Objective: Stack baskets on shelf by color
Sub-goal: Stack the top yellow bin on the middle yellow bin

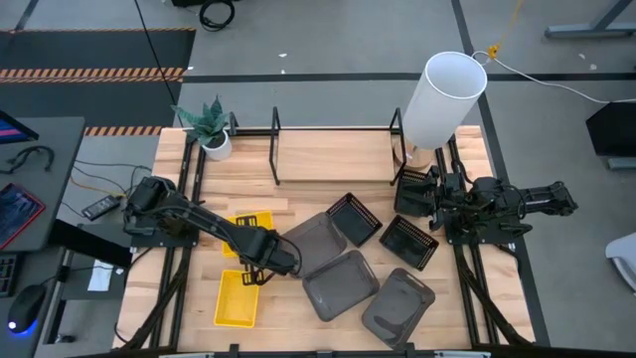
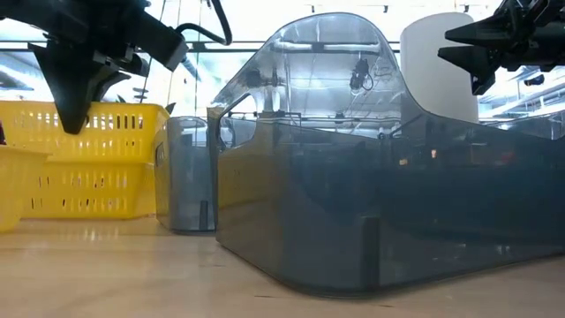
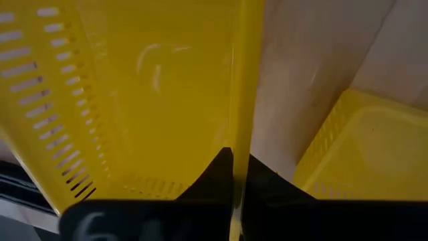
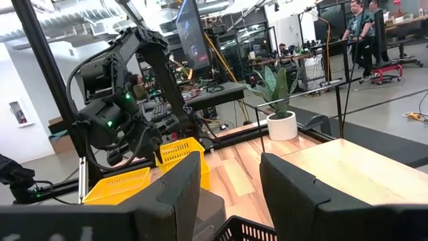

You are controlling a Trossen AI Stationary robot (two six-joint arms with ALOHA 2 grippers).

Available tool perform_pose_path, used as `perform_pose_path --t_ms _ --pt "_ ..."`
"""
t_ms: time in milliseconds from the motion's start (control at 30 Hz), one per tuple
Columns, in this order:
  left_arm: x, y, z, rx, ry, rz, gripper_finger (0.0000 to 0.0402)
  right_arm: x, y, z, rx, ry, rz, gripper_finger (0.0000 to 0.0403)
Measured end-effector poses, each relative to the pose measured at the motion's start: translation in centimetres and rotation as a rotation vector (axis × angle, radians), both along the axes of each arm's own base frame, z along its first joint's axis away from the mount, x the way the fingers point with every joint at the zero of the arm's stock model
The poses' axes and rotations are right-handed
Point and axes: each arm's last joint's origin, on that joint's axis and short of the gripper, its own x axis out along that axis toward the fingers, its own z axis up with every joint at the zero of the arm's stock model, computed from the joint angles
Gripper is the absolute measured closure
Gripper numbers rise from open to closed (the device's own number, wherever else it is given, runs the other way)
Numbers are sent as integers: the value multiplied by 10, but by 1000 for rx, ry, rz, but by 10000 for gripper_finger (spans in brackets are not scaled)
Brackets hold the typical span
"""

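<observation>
Pinching a yellow basket's [image 3: 154, 100] wall, the left tool [image 3: 234, 175] hides it overhead; only its wrist view shows the grip. The right tool [image 4: 231, 184] waits part open, empty.

Shelf [image 1: 333, 149] along table's [image 1: 328, 199] far edge. Potted plant [image 1: 211, 129] at its left end, cylinder [image 1: 444, 97] at its right. Baskets [image 1: 338, 283] spread across near half, some overlapping.

Parted jaws, yellow baskets [image 4: 179, 152], potted plant [image 4: 279, 110], left arm [image 4: 124, 100] beyond.
</observation>
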Motion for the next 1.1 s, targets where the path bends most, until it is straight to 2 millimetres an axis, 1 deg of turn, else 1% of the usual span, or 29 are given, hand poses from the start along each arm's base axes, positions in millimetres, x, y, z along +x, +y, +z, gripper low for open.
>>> perform_pose_path --t_ms 300,533,1100 --pt "-4 2 1 17 40 0 393 0 0 0 0 0 0 243" --pt "-1 1 0 9 13 13 393 0 0 0 0 0 0 243" --pt "-1 0 -1 2 22 19 392 0 0 0 0 0 0 243"
